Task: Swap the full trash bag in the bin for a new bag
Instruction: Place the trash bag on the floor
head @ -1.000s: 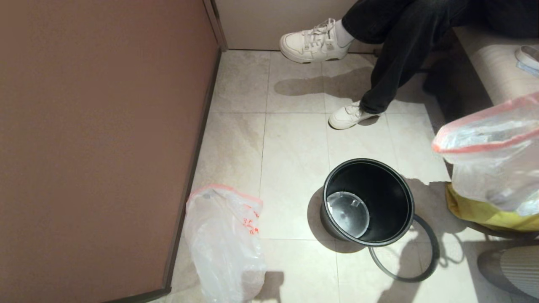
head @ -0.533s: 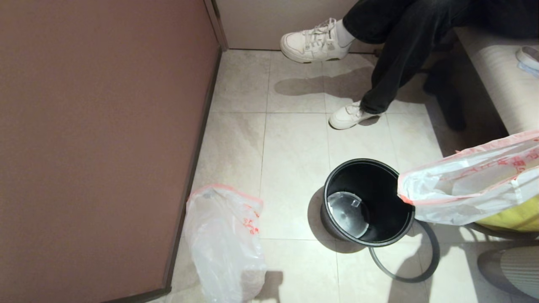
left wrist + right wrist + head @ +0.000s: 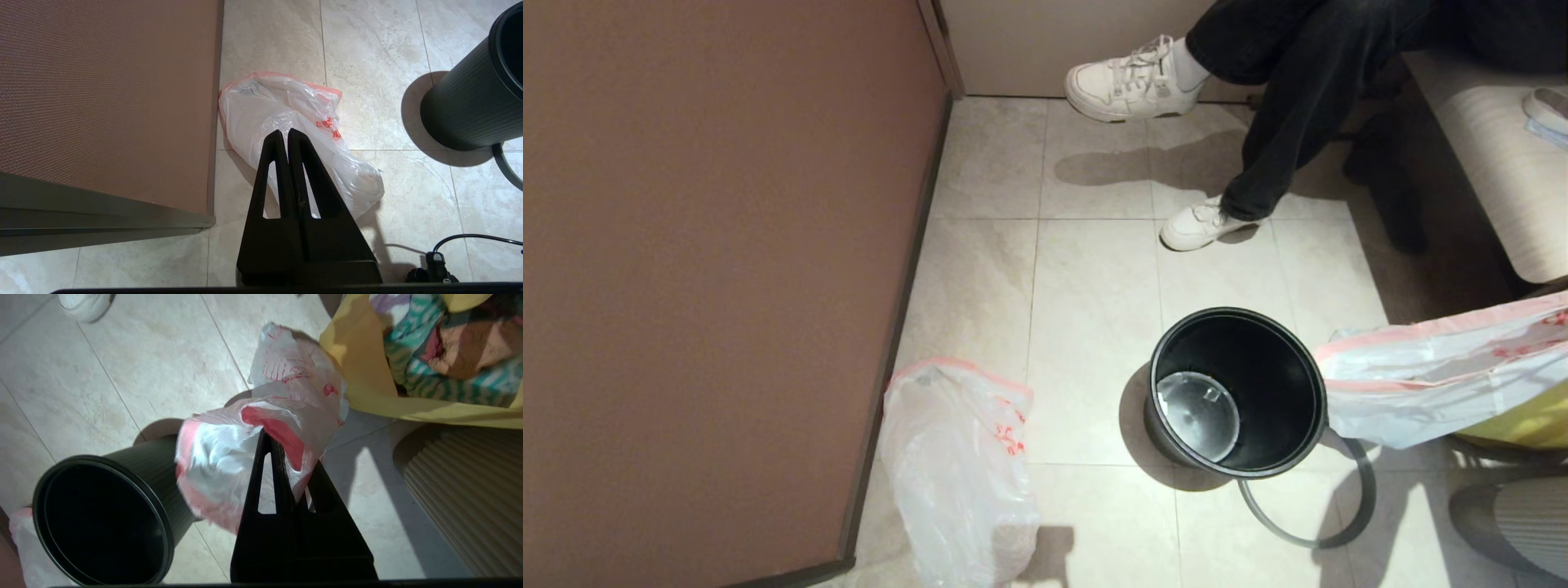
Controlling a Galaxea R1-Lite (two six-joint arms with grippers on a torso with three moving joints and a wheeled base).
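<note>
The black bin (image 3: 1235, 390) stands unlined on the tiled floor, and its grey hoop (image 3: 1339, 523) lies on the floor against its near right side. The full trash bag (image 3: 956, 465) lies slumped by the brown wall. My left gripper (image 3: 286, 132) hangs shut and empty above the full trash bag (image 3: 278, 110). My right gripper (image 3: 271, 437) is shut on the pink-edged rim of the new bag (image 3: 245, 457), right beside the bin (image 3: 102, 518). In the head view the new bag (image 3: 1437, 384) stretches in from the right to the bin's right rim. Neither gripper shows in the head view.
A seated person's white sneakers (image 3: 1135, 77) (image 3: 1196, 227) and dark trouser legs are beyond the bin. A brown wall panel (image 3: 711, 269) closes the left. On the right are a yellow bag of cloths (image 3: 408, 355), a bench (image 3: 1503, 163) and a ribbed beige object (image 3: 1527, 523).
The new bag has come down and leftward from high at the right edge to the bin's right rim. The bin, hoop and floor bag have not moved.
</note>
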